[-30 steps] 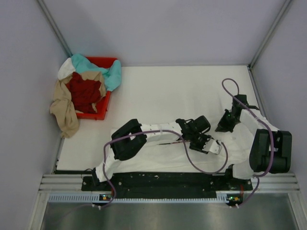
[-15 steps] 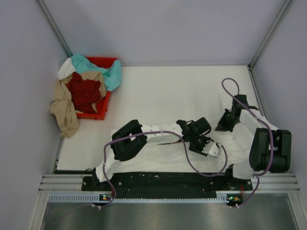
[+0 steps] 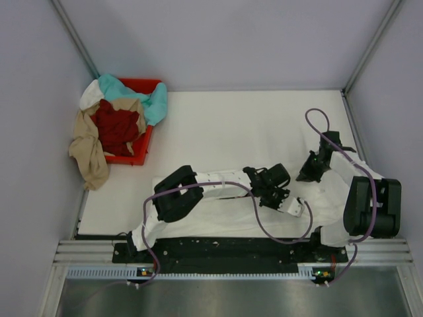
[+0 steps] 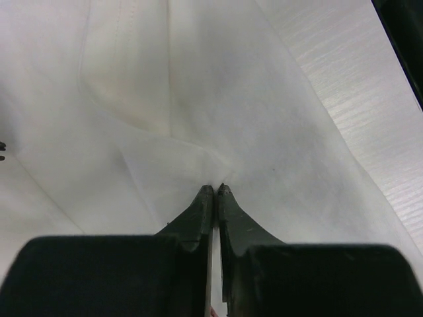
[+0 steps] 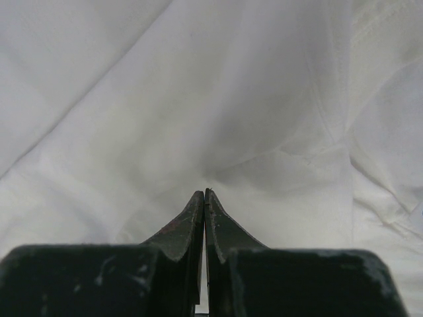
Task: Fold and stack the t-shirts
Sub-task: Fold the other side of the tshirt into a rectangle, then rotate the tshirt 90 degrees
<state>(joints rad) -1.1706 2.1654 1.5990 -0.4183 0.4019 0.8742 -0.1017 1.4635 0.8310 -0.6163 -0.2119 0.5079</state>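
A white t-shirt (image 3: 221, 221) lies spread along the near part of the table, under both arms; its print does not show. My left gripper (image 3: 293, 207) is shut on a fold of the white t-shirt (image 4: 198, 99), with the cloth pinched at the fingertips (image 4: 206, 198). My right gripper (image 3: 308, 174) is shut on the same white t-shirt (image 5: 198, 99) near its far right edge, and creases run away from its tips. Other t-shirts are heaped in the red bin (image 3: 140, 85) at the far left: teal (image 3: 156, 102), dark red (image 3: 115, 127), tan (image 3: 89, 155) and cream (image 3: 90, 96).
The tan t-shirt hangs over the bin's near left side onto the table. Grey walls close in the table (image 3: 251, 125) at the left, back and right. Purple cables loop from both arms. A strip of bare table shows in the left wrist view (image 4: 370, 99).
My left gripper has shifted slightly toward the near edge and closed on the white cloth. The right arm has not visibly moved.
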